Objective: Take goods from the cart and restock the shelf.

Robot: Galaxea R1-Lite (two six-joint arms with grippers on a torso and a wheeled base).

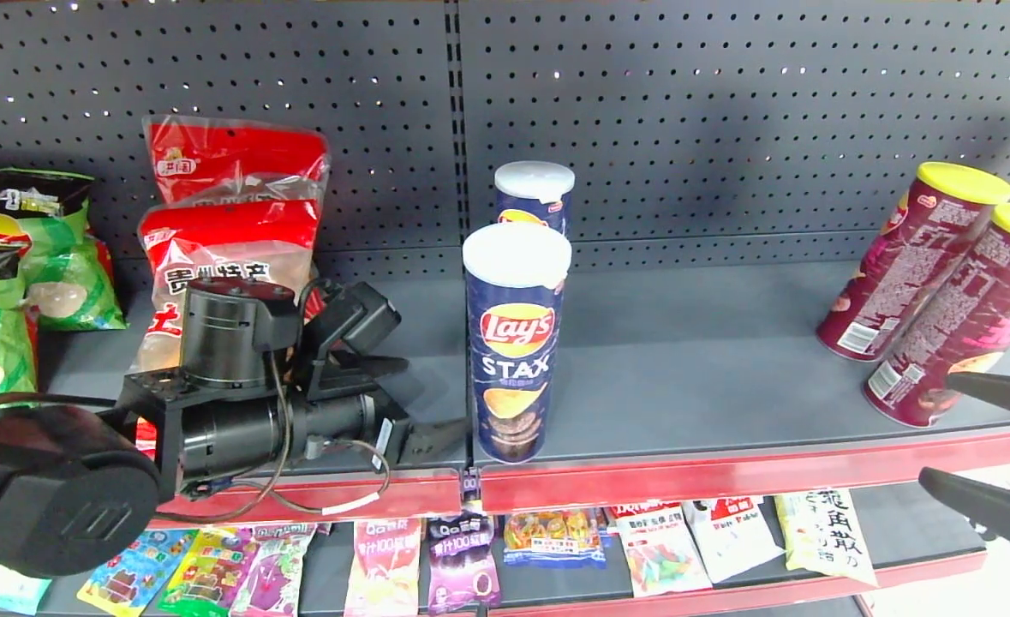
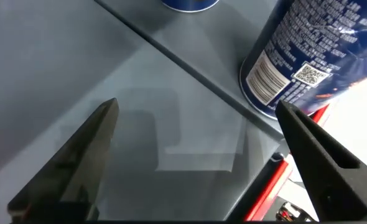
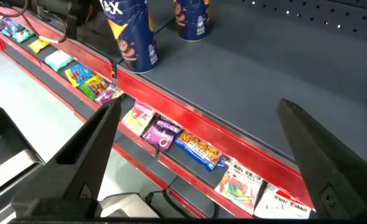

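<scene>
Standing upright at the shelf point(image 1: 684, 368) edge, the front blue can point(image 1: 513, 343) faces its label forward; the left gripper point(image 1: 432, 398) gapes wide, empty, just left of it; the right gripper point(image 1: 937, 428), also wide, hangs well right.

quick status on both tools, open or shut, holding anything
Left tool: open, holding nothing, beside the front blue can.
Right tool: open, holding nothing.

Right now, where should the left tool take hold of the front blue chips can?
Probably around its mid-body, from the front: the front blue can stands upright, a straight cylinder, with another can close behind. The open left tool sits beside it.
</scene>
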